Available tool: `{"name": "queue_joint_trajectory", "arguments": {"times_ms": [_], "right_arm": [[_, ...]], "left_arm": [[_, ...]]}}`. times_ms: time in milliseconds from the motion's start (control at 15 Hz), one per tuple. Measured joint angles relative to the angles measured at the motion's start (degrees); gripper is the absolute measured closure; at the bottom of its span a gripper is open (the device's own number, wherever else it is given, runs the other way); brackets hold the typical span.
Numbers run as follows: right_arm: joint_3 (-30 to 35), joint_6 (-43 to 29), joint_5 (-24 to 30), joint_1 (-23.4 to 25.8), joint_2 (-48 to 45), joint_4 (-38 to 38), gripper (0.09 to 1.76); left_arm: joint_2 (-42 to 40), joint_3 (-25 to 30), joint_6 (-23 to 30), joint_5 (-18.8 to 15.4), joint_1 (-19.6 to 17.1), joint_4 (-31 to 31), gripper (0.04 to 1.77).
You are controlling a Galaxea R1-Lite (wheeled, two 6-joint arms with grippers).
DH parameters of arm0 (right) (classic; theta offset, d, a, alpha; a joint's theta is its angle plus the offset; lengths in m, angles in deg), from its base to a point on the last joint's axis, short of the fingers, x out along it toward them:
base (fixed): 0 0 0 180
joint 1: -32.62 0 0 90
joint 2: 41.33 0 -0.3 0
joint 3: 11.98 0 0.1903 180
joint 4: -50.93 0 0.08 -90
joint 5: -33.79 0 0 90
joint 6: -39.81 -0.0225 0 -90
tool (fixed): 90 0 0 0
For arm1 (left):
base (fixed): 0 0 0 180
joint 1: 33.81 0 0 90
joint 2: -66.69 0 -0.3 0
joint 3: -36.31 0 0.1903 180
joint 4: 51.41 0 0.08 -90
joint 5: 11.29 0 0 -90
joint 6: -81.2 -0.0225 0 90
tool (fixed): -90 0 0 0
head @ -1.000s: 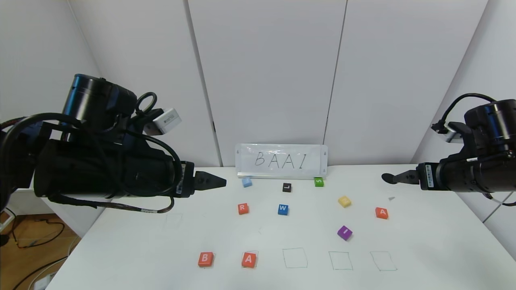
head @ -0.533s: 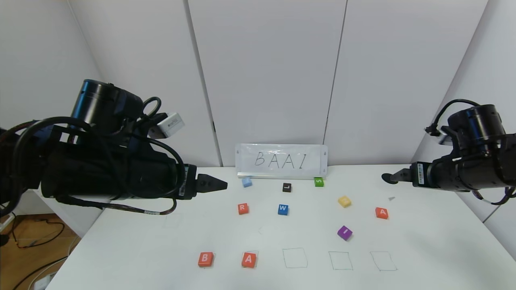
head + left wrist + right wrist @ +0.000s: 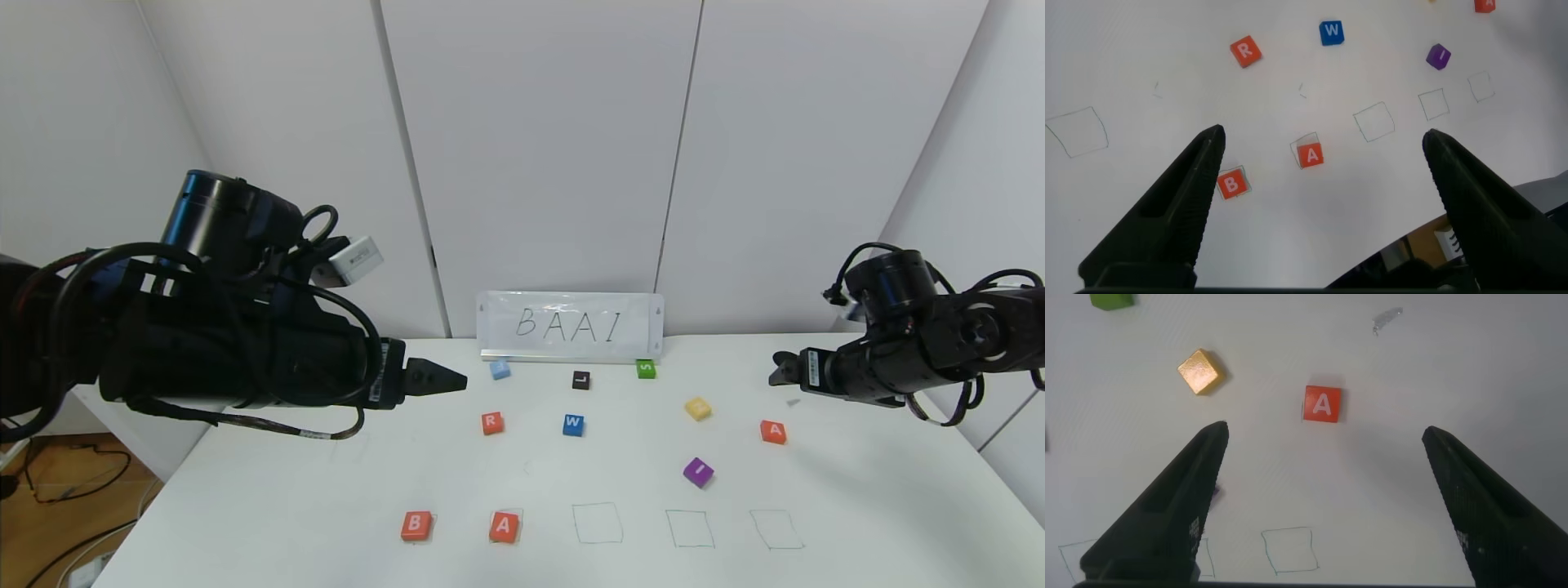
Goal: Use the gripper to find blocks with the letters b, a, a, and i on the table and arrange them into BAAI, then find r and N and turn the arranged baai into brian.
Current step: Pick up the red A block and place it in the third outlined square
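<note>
On the white table [image 3: 245,490], orange-red B [image 3: 416,526] and A [image 3: 504,527] cubes sit in the two leftmost pen-drawn squares at the front; they also show in the left wrist view as B [image 3: 1231,184] and A [image 3: 1310,154]. A second orange-red A cube [image 3: 773,432] [image 3: 1323,403] lies at the right, the purple I cube [image 3: 698,472] in front of it to the left. The orange-red R cube [image 3: 492,423] lies mid-table. My left gripper [image 3: 445,380] [image 3: 1323,137] hovers open at the back left. My right gripper [image 3: 780,369] [image 3: 1324,433] hovers open behind the second A.
A blue W cube [image 3: 574,425], yellow cube [image 3: 698,408], light blue cube [image 3: 500,369], black L cube [image 3: 580,380] and green S cube [image 3: 646,369] lie toward the back. A BAAI sign [image 3: 570,325] stands at the wall. Three drawn squares [image 3: 690,528] stand bare at the front right.
My right arm has dropped lower and reached farther out over the table, its fingertips dipping slightly. My left arm has barely moved. No cube has moved.
</note>
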Motion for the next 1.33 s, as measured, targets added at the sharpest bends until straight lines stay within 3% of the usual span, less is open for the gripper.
{"name": "queue_joint_trajectory", "arguments": {"times_ms": [1333], "right_arm": [[-6.12, -2.95, -0.51, 0.38, 14.34, -0.07, 0.14]], "left_arm": [[1.18, -0.11, -0.15, -0.07, -0.15, 0.0, 0.09]]}}
